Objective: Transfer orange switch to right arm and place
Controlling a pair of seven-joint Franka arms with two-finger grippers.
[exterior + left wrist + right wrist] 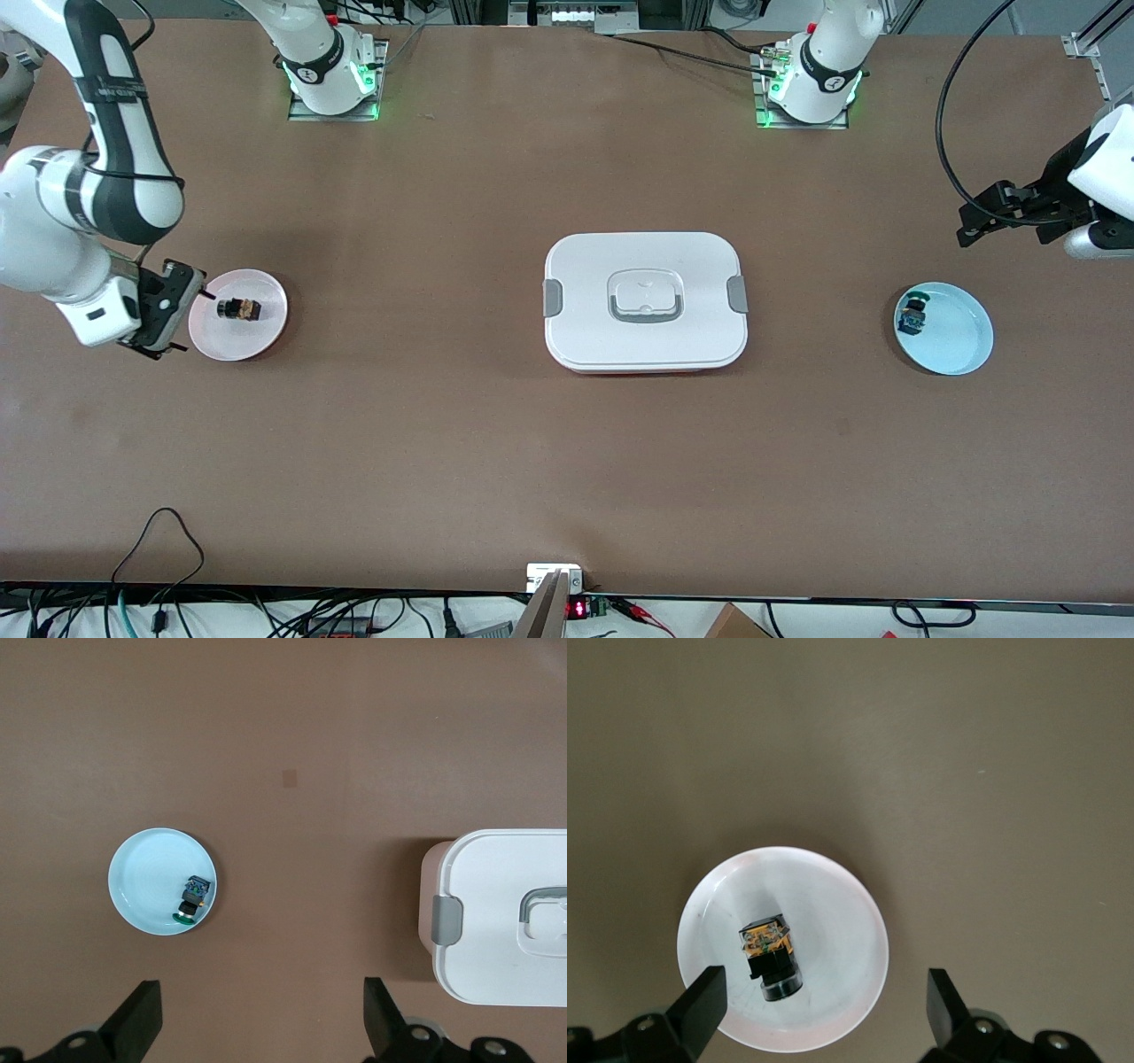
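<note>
From my remote station: the orange switch (240, 309) lies on its side on the pink plate (266, 330) at the right arm's end of the table, its black button end toward the right gripper (173, 310), which hangs at the plate's nine o'clock edge in the front view, fingers spread apart and holding nothing. The left gripper (983, 214) waits above the table at about one o'clock from the light blue plate (961, 341), which carries the blue-green switch (912, 317), its fingers likewise apart. Between the two plates sits a closed white lidded container (645, 301)
</note>
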